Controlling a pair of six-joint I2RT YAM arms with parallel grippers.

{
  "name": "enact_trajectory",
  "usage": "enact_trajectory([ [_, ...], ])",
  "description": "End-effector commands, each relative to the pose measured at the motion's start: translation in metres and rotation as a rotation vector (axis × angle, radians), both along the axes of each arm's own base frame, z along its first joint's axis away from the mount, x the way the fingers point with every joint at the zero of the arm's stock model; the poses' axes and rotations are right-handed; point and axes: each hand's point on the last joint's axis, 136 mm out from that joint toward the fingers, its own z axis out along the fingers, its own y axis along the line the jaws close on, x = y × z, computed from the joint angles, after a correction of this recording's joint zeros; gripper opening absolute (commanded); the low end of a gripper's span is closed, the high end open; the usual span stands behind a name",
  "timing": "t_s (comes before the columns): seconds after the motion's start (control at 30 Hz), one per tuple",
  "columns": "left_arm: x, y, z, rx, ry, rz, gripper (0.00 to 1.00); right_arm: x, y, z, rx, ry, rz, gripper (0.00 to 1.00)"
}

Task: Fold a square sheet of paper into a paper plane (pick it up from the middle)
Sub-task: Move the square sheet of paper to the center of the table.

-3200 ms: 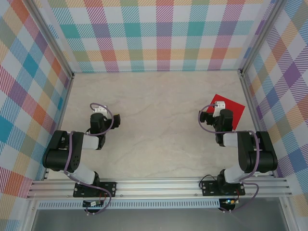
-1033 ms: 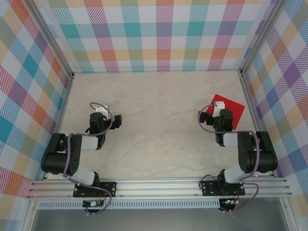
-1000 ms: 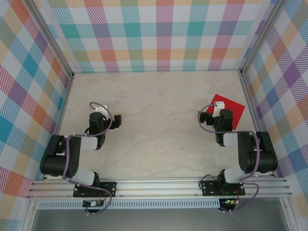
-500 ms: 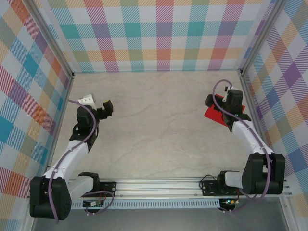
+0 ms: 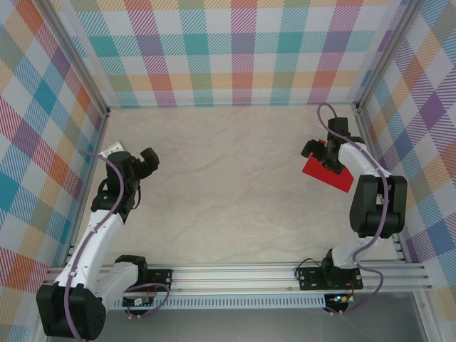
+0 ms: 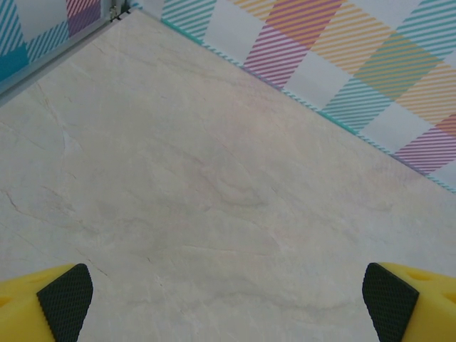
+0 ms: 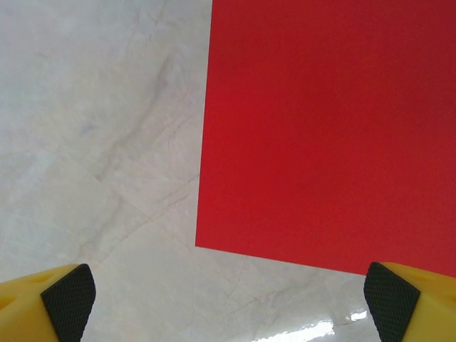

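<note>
Swinging out of the tucked pose, my left pincer has gone out toward the left wall, and my right pincer has reached forward over the sheet. That big move is only an approach. No fold is made yet, and the sheet seems to lie flat on the table where it was.

Under my right pincer the red sheet spreads ahead and to the right. Its near left corner sits between my fingers, touching neither pad. I judge that I must shift right and forward to reach its middle before pinching.

My left pincer hangs over bare table, well apart from the sheet. Both pincers have stayed gaping wide, with nothing in them.
</note>
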Motion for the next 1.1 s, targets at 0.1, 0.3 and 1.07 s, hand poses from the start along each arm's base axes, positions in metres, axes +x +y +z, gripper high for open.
enact_trajectory([
  [0.1,-0.006,-0.008,-0.012,-0.048,0.070,-0.051,1.00,0.015,0.006,-0.021,0.068,0.095,0.017,1.00],
  [0.3,-0.015,-0.013,-0.028,-0.051,0.135,-0.082,1.00,0.034,0.004,-0.034,0.105,0.114,-0.001,0.96],
  [1.07,-0.025,-0.033,-0.043,-0.118,0.210,-0.176,1.00,-0.023,0.091,-0.069,0.241,0.329,0.305,0.85],
])
